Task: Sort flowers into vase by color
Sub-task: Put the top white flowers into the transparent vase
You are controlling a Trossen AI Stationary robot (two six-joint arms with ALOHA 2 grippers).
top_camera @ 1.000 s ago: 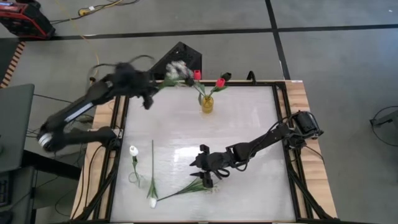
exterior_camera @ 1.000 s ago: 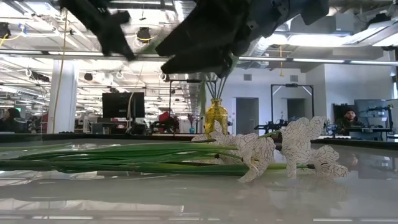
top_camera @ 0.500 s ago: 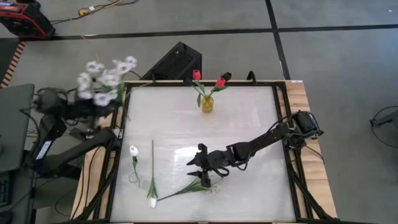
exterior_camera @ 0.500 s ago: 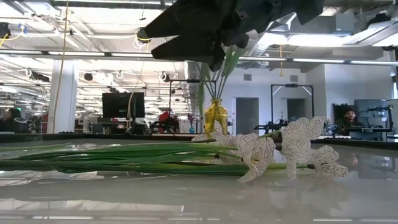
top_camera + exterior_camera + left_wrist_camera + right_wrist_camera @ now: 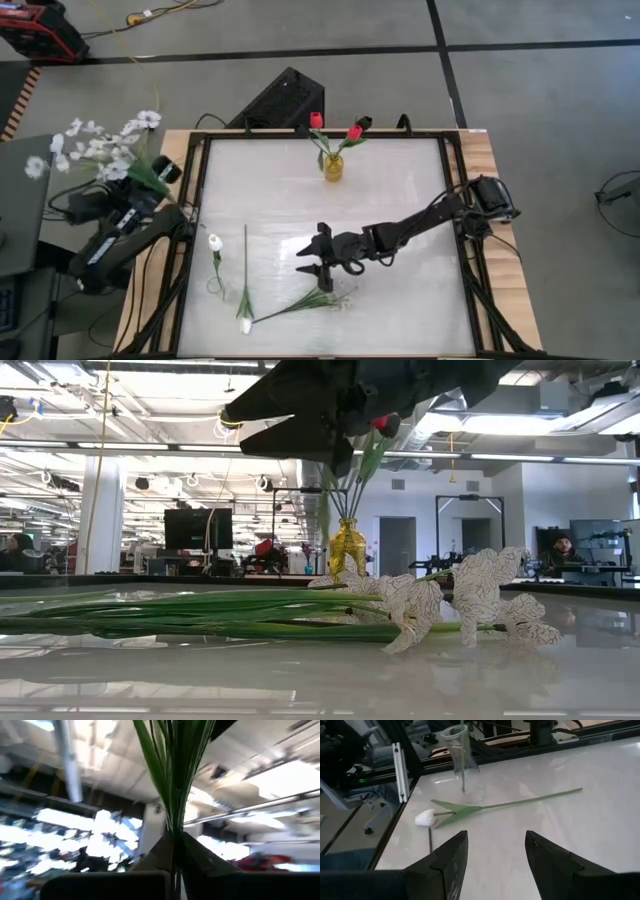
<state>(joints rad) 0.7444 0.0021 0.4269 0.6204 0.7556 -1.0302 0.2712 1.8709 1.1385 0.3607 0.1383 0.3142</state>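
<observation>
Since a second ago the left arm has swung off the desk altogether: the left gripper now hangs beyond the desk's left rail, fingers clamped on the stems of the spray of tiny white blossoms, which earlier was near the desk's far edge by the yellow vase. In the left wrist view the green stems rise straight out of the closed fingers. The right gripper has shifted slightly toward the left and away from the flower lying on the desk, and its fingers stand apart, holding nothing.

The middle and right of the desk are bare and give wide room; the black rails frame all four edges. The yellow vase, with two red tulips, stands near the far edge. A clear glass vase holding a white tulip stands close to the left rail. Beside it another white tulip lies flat, bud toward the near edge; in the right wrist view this tulip lies ahead of the open fingers, well apart from them.
</observation>
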